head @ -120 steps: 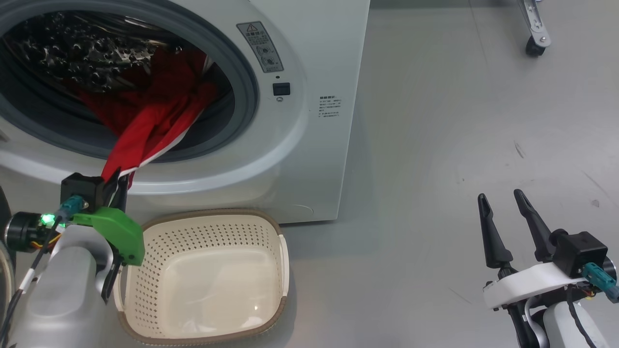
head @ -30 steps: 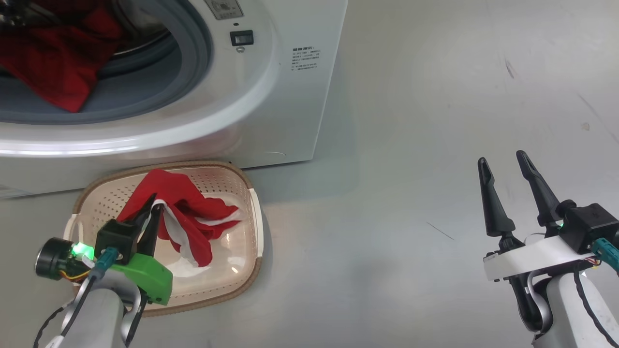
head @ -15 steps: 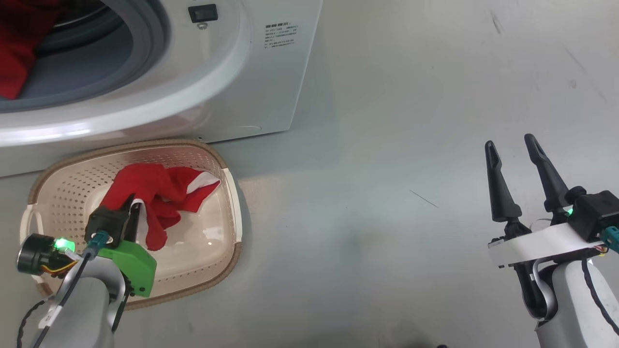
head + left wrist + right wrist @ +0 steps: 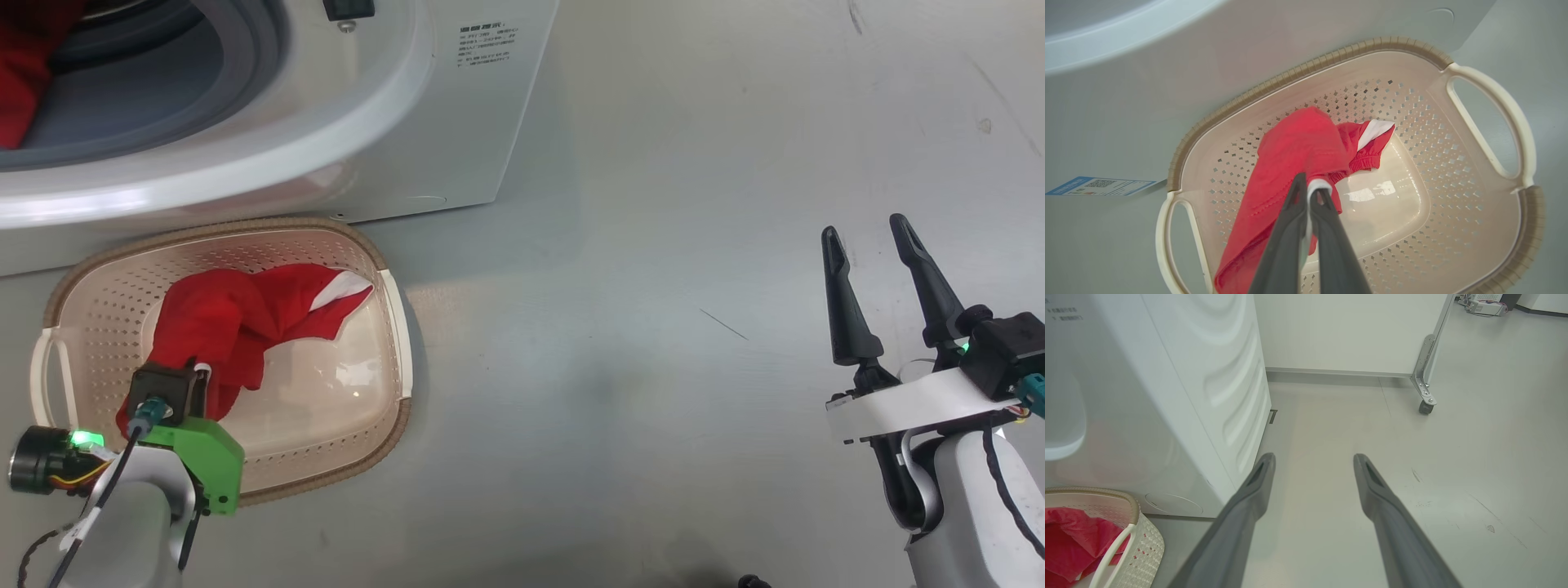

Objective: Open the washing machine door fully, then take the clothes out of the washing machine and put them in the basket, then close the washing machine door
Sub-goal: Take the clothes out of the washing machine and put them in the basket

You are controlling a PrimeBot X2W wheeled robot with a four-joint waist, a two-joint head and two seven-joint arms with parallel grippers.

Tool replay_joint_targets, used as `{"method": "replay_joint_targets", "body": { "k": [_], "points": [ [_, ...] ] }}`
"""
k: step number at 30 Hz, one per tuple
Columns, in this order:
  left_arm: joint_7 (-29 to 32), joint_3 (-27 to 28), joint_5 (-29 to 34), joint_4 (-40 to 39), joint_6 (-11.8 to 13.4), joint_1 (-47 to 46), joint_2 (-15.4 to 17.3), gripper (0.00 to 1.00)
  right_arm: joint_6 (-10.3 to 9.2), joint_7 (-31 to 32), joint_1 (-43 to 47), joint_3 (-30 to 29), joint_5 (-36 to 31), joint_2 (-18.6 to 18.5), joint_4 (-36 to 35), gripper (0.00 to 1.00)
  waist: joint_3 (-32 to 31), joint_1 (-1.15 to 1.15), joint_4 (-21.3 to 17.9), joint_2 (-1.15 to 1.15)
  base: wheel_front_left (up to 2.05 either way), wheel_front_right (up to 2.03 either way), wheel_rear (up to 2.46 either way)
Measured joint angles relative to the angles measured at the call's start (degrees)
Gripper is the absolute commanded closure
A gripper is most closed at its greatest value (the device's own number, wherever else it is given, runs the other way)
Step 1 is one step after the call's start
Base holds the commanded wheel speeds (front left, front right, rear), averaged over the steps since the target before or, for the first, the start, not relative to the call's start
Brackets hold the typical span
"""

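Note:
The washing machine [image 4: 457, 122] stands at the upper left, its grey-ringed opening uncovered, with red clothes [image 4: 20, 73] still inside the drum. Its door is out of view. Below it on the floor sits the cream basket [image 4: 393, 327], holding a red garment with a white stripe [image 4: 237, 314]. My left gripper [image 4: 1310, 185] reaches into the basket, shut on a white-edged fold of that garment [image 4: 1298, 143], which lies inside the basket. My right gripper [image 4: 864, 227] hovers open over bare floor at the lower right, its fingers [image 4: 1257, 482] holding nothing.
The basket [image 4: 1490, 94] sits tight against the machine's front, which carries a blue label [image 4: 1098, 185]. In the right wrist view the machine's side panel [image 4: 1216, 388] is to the left, and a metal leg on a caster [image 4: 1425, 404] stands by a white wall panel.
My left gripper has drawn the red garment from the drum down into the basket and is now lower and nearer. The head camera has tilted down. The right gripper has stayed open.

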Motion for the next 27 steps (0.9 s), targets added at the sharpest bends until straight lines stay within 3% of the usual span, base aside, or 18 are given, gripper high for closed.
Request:
{"method": "replay_joint_targets", "body": {
  "k": [5, 6, 7, 27],
  "points": [
    [-0.01, -0.11, -0.31, 2.25, -0.03, -1.75, -0.67, 1.0, 0.0, 0.0, -0.08, 0.02, -0.01, -0.02, 0.08, 0.0, -0.05, 0.0, 0.24, 0.0, 0.0, 0.0, 0.0],
    [-0.01, 0.02, -0.46, 2.85, -0.03, -2.02, -0.91, 0.8, 0.0, 0.0, -0.15, 0.0, -0.01, -0.02, 0.1, 0.0, -0.1, 0.0, 0.28, 0.0, 0.0, 0.0, 0.0],
    [-0.01, 0.22, -0.74, 3.25, -0.03, -2.13, -1.11, 0.0, 0.0, 0.0, -0.21, 0.0, -0.01, -0.02, 0.11, 0.0, -0.15, 0.0, 0.33, 0.0, 0.0, 0.0, 0.0],
    [-1.05, -0.34, -1.32, 7.25, -0.62, -3.03, -2.22, 0.0, 0.0, 0.0, -0.48, -0.38, -0.01, 0.88, 2.56, 0.0, -5.82, 0.0, 1.44, 0.0, 0.0, 0.0, 0.0]
  ]
}}
